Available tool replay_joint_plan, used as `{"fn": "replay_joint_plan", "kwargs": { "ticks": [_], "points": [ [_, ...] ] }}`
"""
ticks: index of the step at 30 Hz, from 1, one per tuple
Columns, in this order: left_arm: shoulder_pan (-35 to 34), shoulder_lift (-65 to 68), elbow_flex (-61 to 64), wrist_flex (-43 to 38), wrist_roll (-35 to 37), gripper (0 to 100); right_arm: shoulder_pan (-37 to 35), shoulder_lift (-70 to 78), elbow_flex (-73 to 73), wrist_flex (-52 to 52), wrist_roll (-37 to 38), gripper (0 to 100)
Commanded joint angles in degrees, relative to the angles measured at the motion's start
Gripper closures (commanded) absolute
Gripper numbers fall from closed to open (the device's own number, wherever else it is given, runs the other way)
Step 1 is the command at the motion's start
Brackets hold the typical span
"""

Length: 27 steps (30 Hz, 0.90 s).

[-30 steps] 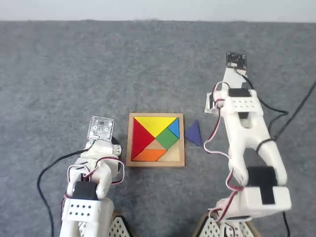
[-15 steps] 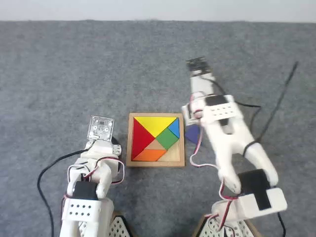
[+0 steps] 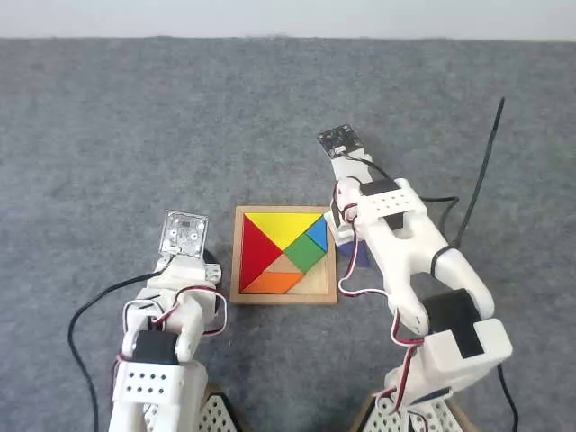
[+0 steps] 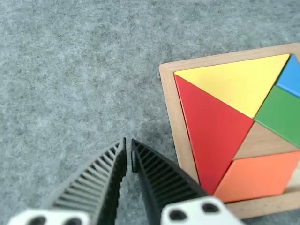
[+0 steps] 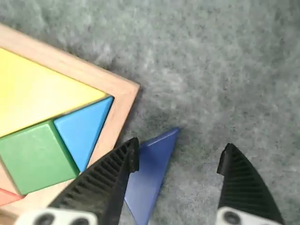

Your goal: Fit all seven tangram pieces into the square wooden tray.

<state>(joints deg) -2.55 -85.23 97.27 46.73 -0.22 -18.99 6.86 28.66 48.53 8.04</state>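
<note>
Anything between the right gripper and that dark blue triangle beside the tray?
Nothing visible. The right gripper is open just above the dark blue triangle, which lies on the carpet close outside the tray, with no other thing between them.

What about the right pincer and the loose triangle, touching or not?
Cannot tell. In the right wrist view one finger of the right pincer overlaps the loose triangle at its edge, but its height above is unclear.
</note>
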Motion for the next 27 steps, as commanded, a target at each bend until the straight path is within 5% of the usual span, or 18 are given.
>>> {"fn": "replay_joint_plan", "kwargs": {
  "ticks": [1,16,27],
  "points": [
    [-0.18,-0.79,-0.48,0.00,0.18,99,-0.22,0.04,-0.44,0.48,0.97,71.9],
    [-0.18,-0.79,-0.48,0.00,0.18,99,-1.01,-1.45,-0.18,5.58,0.97,72.0],
    [-0.18,-0.79,-0.48,0.00,0.18,99,-2.86,-18.59,11.34,5.49,0.70,72.0]
  ]
}}
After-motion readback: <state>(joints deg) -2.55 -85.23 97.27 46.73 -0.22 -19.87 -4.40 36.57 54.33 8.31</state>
